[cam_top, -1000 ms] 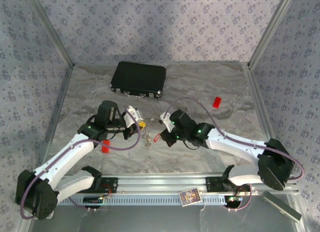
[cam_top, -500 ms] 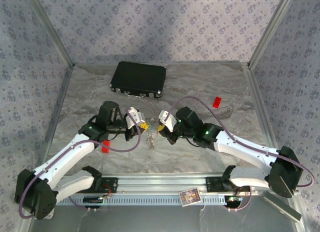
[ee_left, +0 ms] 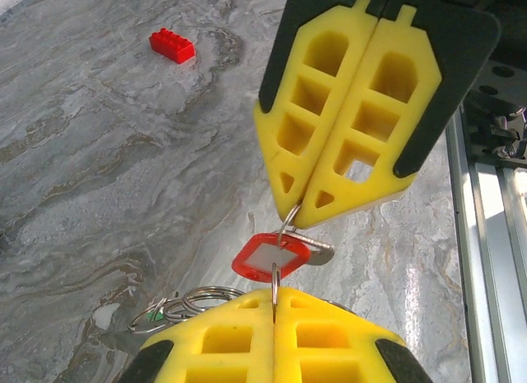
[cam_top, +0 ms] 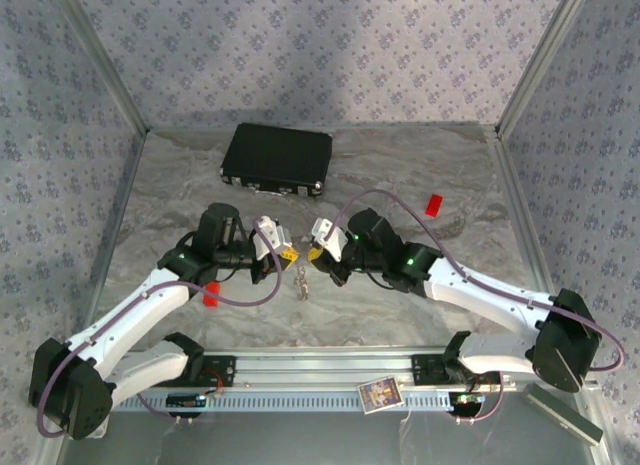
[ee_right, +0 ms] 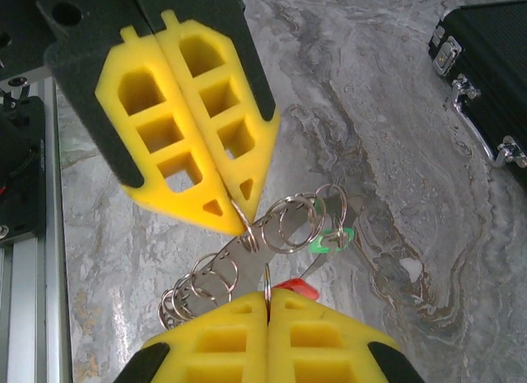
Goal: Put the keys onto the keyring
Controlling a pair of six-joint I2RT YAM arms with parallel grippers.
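My left gripper (cam_top: pixel 285 253) and right gripper (cam_top: pixel 313 250) meet tip to tip above the table's middle, both shut. The keyring (ee_right: pixel 247 243), a bunch of several silver rings on a flat metal strip, hangs between them (cam_top: pixel 300 282). The left gripper (ee_left: pixel 275 305) pinches one thin ring of that bunch edge-on. The right gripper (ee_right: pixel 268 305) pinches another thin ring, right beside the red-and-white key tag (ee_left: pixel 276 257). That tag's silver key blade sticks out behind it. A green key tag (ee_right: pixel 329 241) dangles from rings at the bunch's far end.
A black case (cam_top: pixel 277 159) lies at the back left, its latches showing in the right wrist view (ee_right: pixel 486 45). One red brick (cam_top: pixel 433 205) sits at the back right and another (cam_top: pixel 211 295) under the left arm. The metal rail (cam_top: pixel 320 370) runs along the near edge.
The right gripper has moved left toward the left gripper, and the left has edged right, so the tips now nearly touch. Both stay shut.
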